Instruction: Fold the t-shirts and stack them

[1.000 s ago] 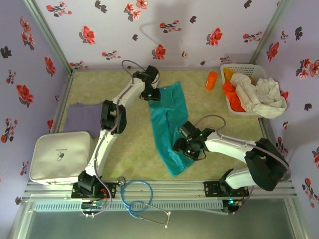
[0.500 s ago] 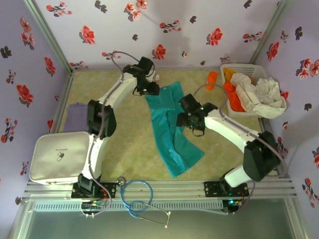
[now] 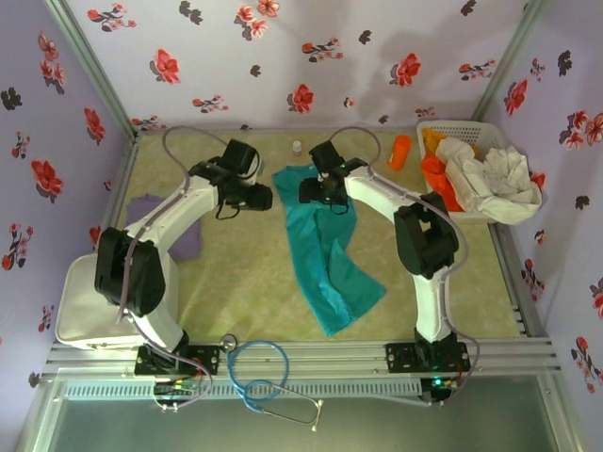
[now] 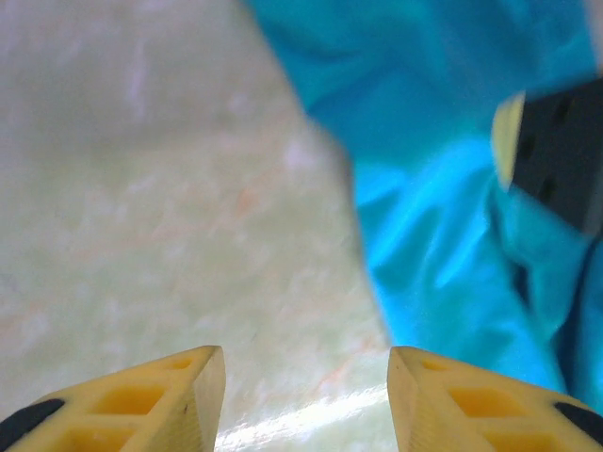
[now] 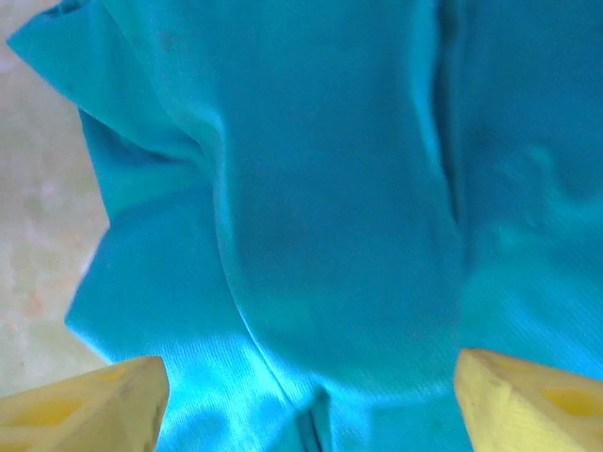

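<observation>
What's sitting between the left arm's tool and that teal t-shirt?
Nothing but bare beige table cover. The left wrist view shows it: the left tool is open above the cover, and the teal t-shirt starts a little ahead of it.

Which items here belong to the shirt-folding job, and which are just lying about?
Job: teal t-shirt; purple t-shirt; orange t-shirt; off-white t-shirt.
Lying about: orange cup; white basket; white case; blue stethoscope.
</observation>
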`<state>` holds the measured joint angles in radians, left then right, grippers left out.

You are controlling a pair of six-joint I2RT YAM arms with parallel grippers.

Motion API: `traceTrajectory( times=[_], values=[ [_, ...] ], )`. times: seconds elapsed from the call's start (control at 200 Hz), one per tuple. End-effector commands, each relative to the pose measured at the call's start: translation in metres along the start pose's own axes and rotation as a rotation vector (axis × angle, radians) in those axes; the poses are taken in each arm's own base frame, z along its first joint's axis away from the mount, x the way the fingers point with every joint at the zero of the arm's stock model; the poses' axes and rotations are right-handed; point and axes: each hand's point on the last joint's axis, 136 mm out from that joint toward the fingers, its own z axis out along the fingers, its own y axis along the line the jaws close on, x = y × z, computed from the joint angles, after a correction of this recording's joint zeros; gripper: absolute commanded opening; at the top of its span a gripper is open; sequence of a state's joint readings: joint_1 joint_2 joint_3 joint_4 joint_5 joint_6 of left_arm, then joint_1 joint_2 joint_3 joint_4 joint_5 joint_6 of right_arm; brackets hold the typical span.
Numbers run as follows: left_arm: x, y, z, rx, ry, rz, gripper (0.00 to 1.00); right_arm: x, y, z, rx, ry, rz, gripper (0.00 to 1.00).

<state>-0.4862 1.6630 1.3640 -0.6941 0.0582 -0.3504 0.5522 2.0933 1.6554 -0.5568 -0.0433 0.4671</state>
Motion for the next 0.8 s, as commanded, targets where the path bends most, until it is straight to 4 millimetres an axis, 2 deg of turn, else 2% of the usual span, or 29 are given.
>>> traceTrajectory(
  times=[0.0, 0.13, 0.23, 0.41, 0.505, 0.635, 0.795],
  values=[
    [0.007, 0.017, -0.007, -0.045, -0.08, -0.052, 0.49, -0.016, 0.007, 0.018, -0.089, 0.023, 0.04, 0.79],
    [0.031, 0.021, -0.005, -0.042, -0.077, -0.064, 0.48, -0.02, -0.014, 0.045, -0.064, 0.058, 0.083, 0.78],
    [0.044, 0.022, -0.003, -0.045, -0.055, -0.057, 0.48, -0.023, -0.041, 0.057, -0.008, 0.084, 0.147, 0.78],
    [0.05, 0.017, 0.002, -0.042, -0.036, -0.055, 0.47, -0.026, -0.102, 0.065, 0.09, 0.105, 0.295, 0.78],
    [0.049, 0.008, 0.007, -0.035, -0.033, -0.042, 0.47, -0.029, -0.125, 0.063, 0.118, 0.104, 0.361, 0.78],
    [0.055, -0.006, 0.022, -0.052, 0.021, -0.001, 0.45, -0.038, -0.141, 0.058, 0.155, 0.08, 0.397, 0.78],
    [0.07, -0.032, 0.038, 0.043, 0.083, -0.004, 0.43, -0.056, -0.141, 0.061, 0.126, 0.053, 0.417, 0.8]
  ],
)
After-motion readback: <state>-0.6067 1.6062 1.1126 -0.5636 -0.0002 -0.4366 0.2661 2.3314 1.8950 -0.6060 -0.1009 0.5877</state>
